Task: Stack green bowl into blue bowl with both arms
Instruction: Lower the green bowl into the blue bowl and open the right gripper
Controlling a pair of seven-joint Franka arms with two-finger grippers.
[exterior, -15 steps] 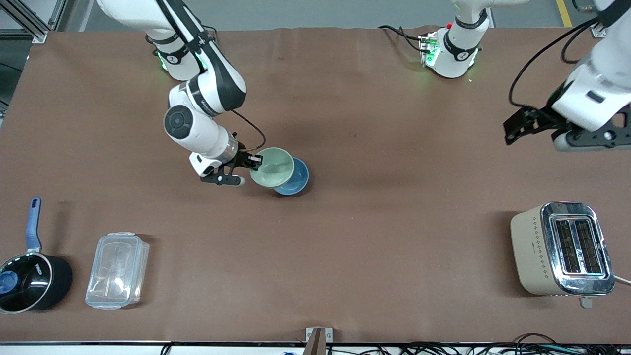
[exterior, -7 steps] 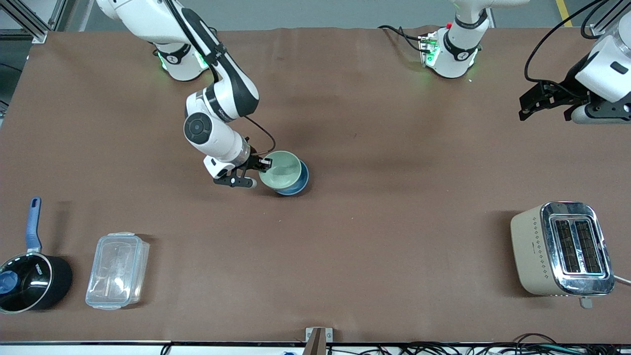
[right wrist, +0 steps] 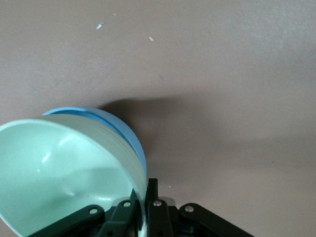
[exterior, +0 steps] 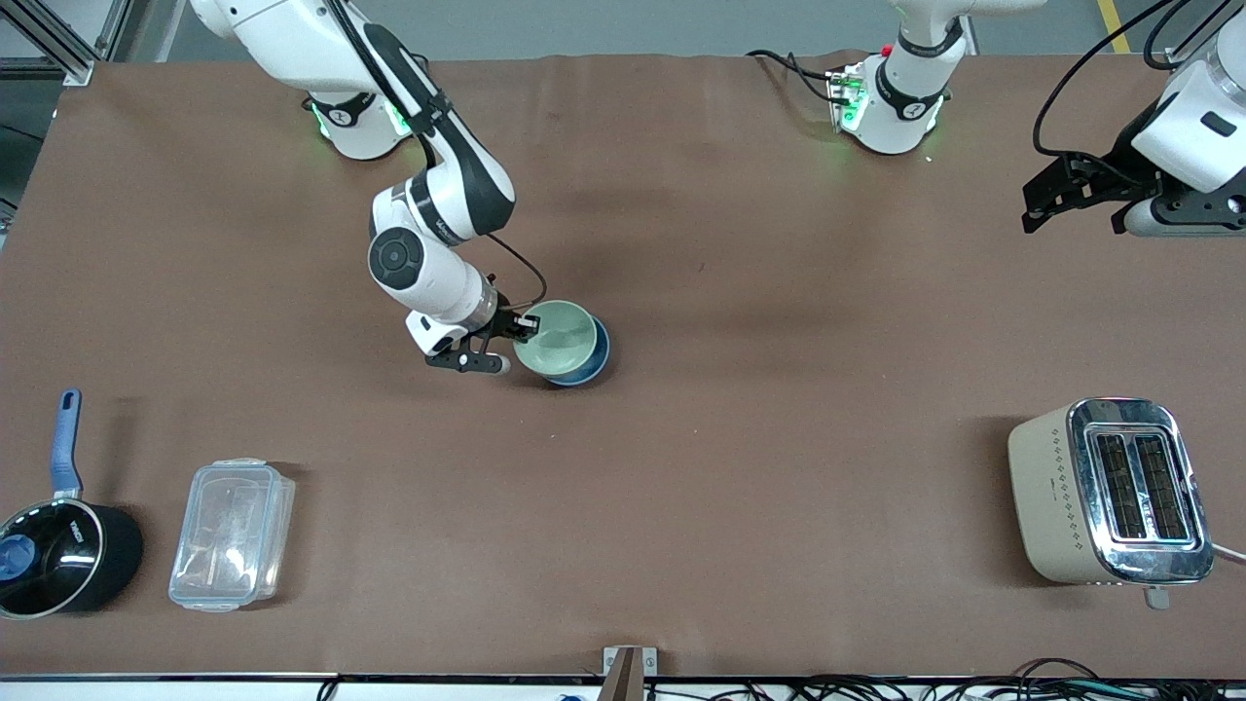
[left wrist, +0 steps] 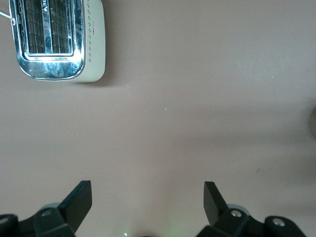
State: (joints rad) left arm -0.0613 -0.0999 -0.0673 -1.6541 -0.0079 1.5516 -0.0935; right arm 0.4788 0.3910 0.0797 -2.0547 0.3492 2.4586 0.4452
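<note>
Two bowls are seen nested near the middle of the bench [exterior: 740, 467], somewhat toward the right arm's end: the green bowl [exterior: 555, 339] is set into the blue bowl [exterior: 592, 360], of which only a crescent of rim is shown. The green bowl's rim is pinched by the right gripper [exterior: 518, 327], its jaws closed narrowly on the wall, one inside and one outside, as is shown in the right wrist view, where the green bowl [right wrist: 59, 177] appears tilted against the blue bowl [right wrist: 129, 138]. The left gripper [exterior: 1056, 192] is held waiting in the air over the edge at the left arm's end, its jaws spread wide with nothing between them; the toaster [left wrist: 57, 39] is caught in its wrist view. The stacking is judged nearly done, with release and withdrawal left. If the jaws are opened while the green bowl sits askew, it could be left cocked on the blue rim or rocked out. If the gripper is lifted before the inner jaw is clear of the wall, the bowl could be dragged up or both bowls shoved across the bench. A pan [exterior: 58, 555] and a clear box [exterior: 232, 534] lie near the corner at the right arm's end, side by side.
</note>
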